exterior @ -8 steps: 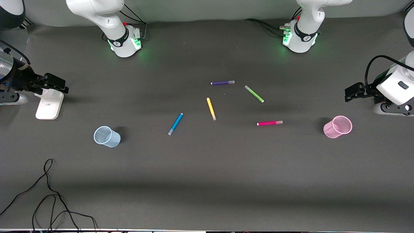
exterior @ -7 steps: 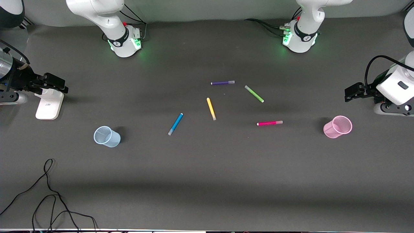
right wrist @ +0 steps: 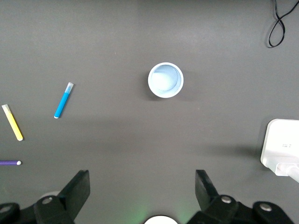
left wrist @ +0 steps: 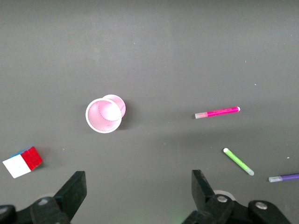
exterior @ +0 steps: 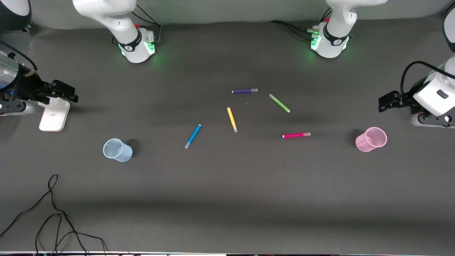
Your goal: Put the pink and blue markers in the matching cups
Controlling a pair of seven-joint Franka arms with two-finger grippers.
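Five markers lie flat on the dark worktop (exterior: 227,199), one of each colour: a purple marker (exterior: 245,91), a green marker (exterior: 279,103), a yellow marker (exterior: 232,120), a blue marker (exterior: 193,136) and a pink marker (exterior: 296,135). The purple one lies farthest from the front camera; the blue and pink ones lie nearest to it, well apart, with the yellow one between them. Two cups stand upright and empty. The pale blue cup (exterior: 117,150) is toward the right arm's end of the worktop, well apart from the blue marker. The pink cup (exterior: 371,139) is toward the left arm's end, well apart from the pink marker.

One white block (exterior: 54,113) rests near the right arm's end, and one black cable (exterior: 53,209) loops nearer the front camera. One small cube with red, white and blue faces (left wrist: 22,161) shows in the left wrist view, near the pink cup.

The left gripper (exterior: 387,100) hangs over the left arm's end of the worktop, close to the pink cup, its fingers (left wrist: 202,185) spread wide and holding nothing. The right gripper (exterior: 64,90) hangs over the white block, its fingers (right wrist: 205,186) equally wide apart and empty.
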